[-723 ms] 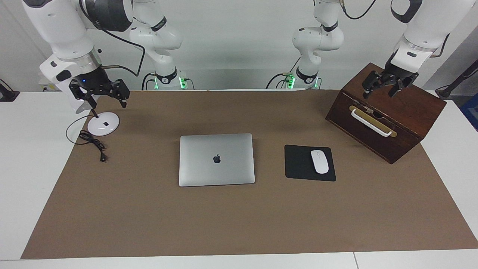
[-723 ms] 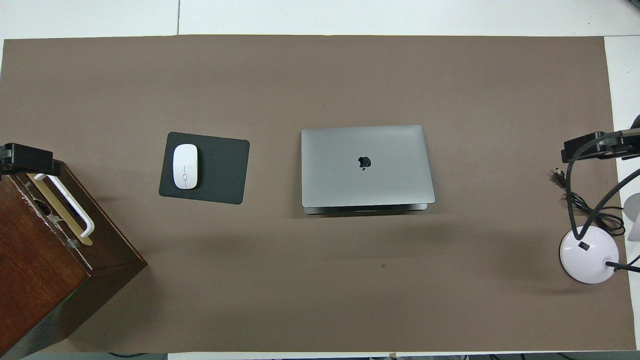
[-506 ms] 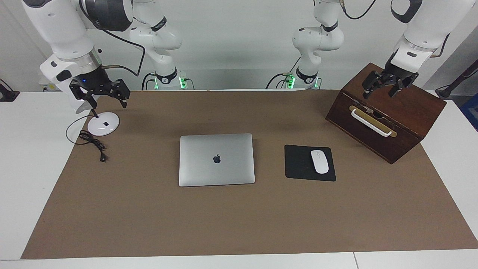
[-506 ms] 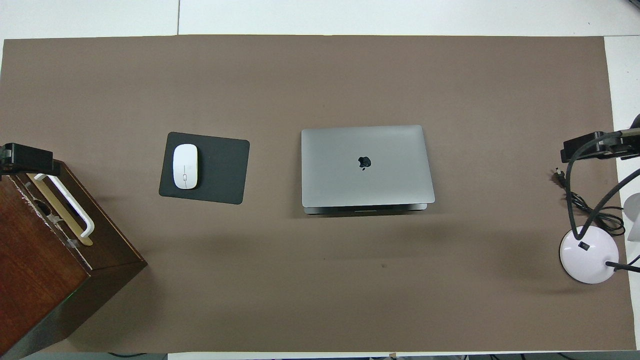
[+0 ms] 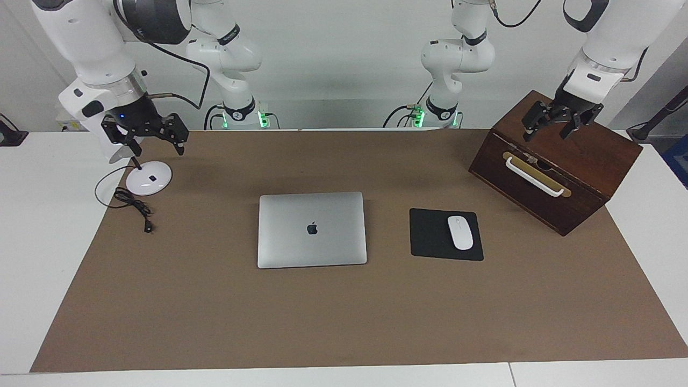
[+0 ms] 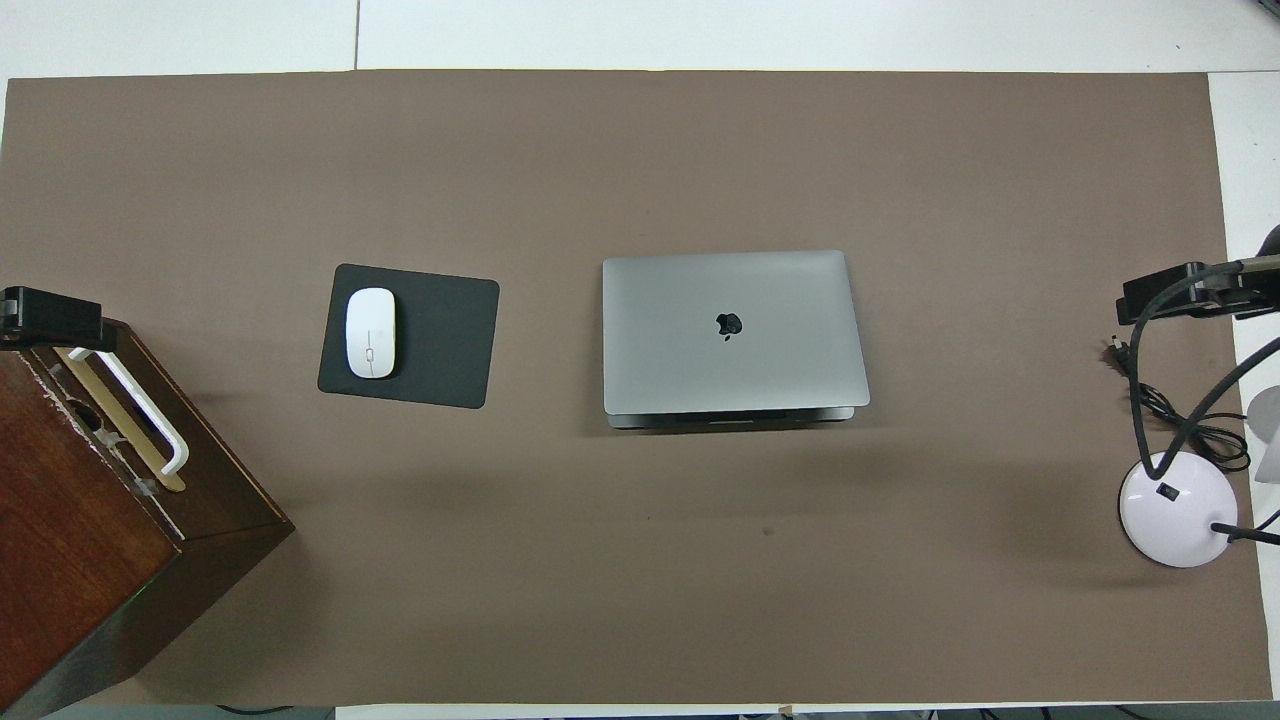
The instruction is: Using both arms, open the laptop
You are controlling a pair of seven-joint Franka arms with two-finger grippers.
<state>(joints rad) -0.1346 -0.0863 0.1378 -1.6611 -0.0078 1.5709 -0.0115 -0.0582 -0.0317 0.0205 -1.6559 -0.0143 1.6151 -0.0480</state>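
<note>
**Laptop shut, both arms parked at the ends of the tabletop**

Nearest the robots: right gripper [image 5: 152, 136] hangs in the air over the lamp base [image 5: 149, 178] at the right arm's end, jaws apart, holding nothing. Left gripper [image 5: 554, 122] hangs over the top of the wooden box [image 5: 586, 156] at the left arm's end, jaws apart too, empty. In the overhead view only the tips show at the edges.

Farther out: laptop [image 5: 312, 229] lies flat in the middle of the brown mat [image 5: 344, 317], lid closed, logo up. Its thicker edge with the visible seam faces the robots in the overhead view, probably the hinge side, though I can't be sure. Mouse pad [image 5: 445, 234] with white mouse [image 5: 460, 232] sits beside the laptop toward the left arm's end, apart from it. Lamp cable [image 5: 134, 207] is coiled by the lamp base.

Step in hand: approach, nothing touched yet. To do it well, bring both grippers in over the laptop without snagging the lamp neck or the box handle [image 5: 535, 176]. One arm should press the base down near a corner, the other catch the lid lip on the edge away from the hinge and lift slowly in an arc. The lid is thin and smooth and the base will slide on the mat if not pinned. Keep the left arm off the mouse.
</note>
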